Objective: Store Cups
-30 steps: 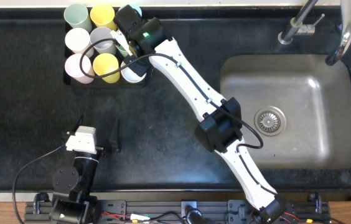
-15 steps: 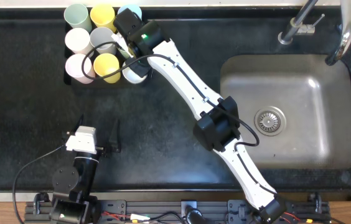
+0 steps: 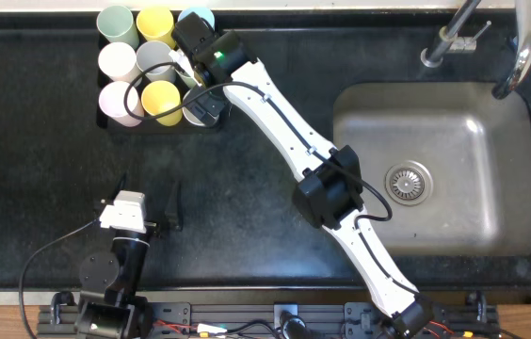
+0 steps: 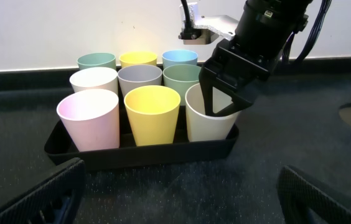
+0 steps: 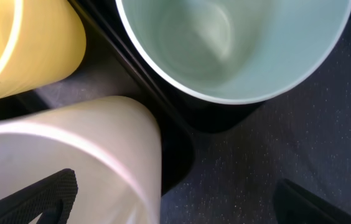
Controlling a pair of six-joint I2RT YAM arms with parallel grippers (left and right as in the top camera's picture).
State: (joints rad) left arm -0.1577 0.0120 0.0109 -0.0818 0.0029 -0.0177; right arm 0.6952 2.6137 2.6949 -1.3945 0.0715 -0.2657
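From above, cups (image 3: 155, 56) pack the tray (image 3: 143, 126) at the tabletop's (image 3: 247, 235) far left, and the left end effector (image 3: 148, 202) sits wide open. The left wrist view shows nine cups, with the right end effector (image 4: 228, 102) spread astride the near-right cream cup (image 4: 200, 124). In the right wrist view that cup is unclamped, so storing looks complete.

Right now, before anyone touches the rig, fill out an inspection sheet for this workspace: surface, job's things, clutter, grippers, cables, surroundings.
Surface: black speckled countertop.
Job's things: nine cups upright in a black tray, three rows of three; cream cup in the corner nearest the sink.
Clutter: nothing seen.
Grippers: right gripper open, straddling the cream cup's rim; left gripper open, low over the countertop, apart from the tray.
Cables: black cable loops over the cups.
Surroundings: steel sink and faucet.
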